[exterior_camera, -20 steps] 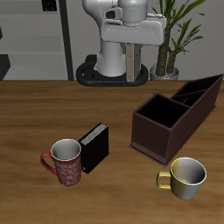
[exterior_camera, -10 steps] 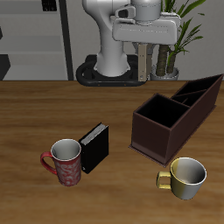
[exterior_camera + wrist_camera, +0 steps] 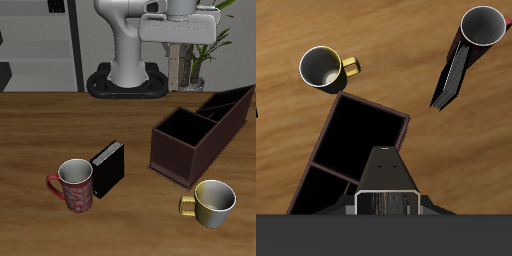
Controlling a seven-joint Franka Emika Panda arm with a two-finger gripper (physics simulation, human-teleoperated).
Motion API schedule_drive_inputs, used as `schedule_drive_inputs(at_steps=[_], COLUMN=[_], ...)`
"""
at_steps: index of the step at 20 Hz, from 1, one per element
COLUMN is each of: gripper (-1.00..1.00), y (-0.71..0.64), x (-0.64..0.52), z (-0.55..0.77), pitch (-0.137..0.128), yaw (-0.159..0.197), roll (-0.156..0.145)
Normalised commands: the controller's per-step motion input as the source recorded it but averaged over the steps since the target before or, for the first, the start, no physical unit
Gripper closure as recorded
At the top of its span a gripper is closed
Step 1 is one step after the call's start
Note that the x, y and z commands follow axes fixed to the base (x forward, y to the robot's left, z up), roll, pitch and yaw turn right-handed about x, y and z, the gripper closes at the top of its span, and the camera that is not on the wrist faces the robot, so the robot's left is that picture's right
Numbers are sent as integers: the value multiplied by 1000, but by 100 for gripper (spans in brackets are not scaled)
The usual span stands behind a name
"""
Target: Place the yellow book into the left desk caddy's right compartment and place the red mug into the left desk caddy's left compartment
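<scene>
My gripper (image 3: 181, 47) is shut on the yellow book (image 3: 182, 70), a thin tan slab hanging upright high above the back of the table, behind the left desk caddy (image 3: 215, 130). In the wrist view the yellow book (image 3: 385, 172) juts from my gripper (image 3: 386, 204) over the left desk caddy (image 3: 376, 106), whose wide right compartment (image 3: 361, 140) lies open below. The narrower left compartment (image 3: 228, 103) is at the tall sloped end. The red mug (image 3: 75, 184) stands upright near the table's front edge, also seen as the red mug (image 3: 483, 27), far from the caddy.
A black book (image 3: 108, 167) stands upright beside the red mug. A pale yellow-cream mug (image 3: 214, 202) sits in front of the caddy's low end. A potted plant (image 3: 200, 40) and the robot base (image 3: 125, 80) stand at the back.
My gripper has swung sideways with the yellow book, from in front of the robot base toward the plant and the caddy, and risen slightly. Nothing on the table has moved.
</scene>
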Motion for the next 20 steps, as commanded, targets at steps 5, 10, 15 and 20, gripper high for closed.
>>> schedule_drive_inputs(at_steps=[5,10,15,20], gripper=[100,100,100,100], y=[-40,188,334,169], x=[353,351,11,36], z=[-80,-233,-32,36], pitch=[13,55,12,-14], yaw=[-20,-24,-8,-6], roll=[-41,-17,39,20])
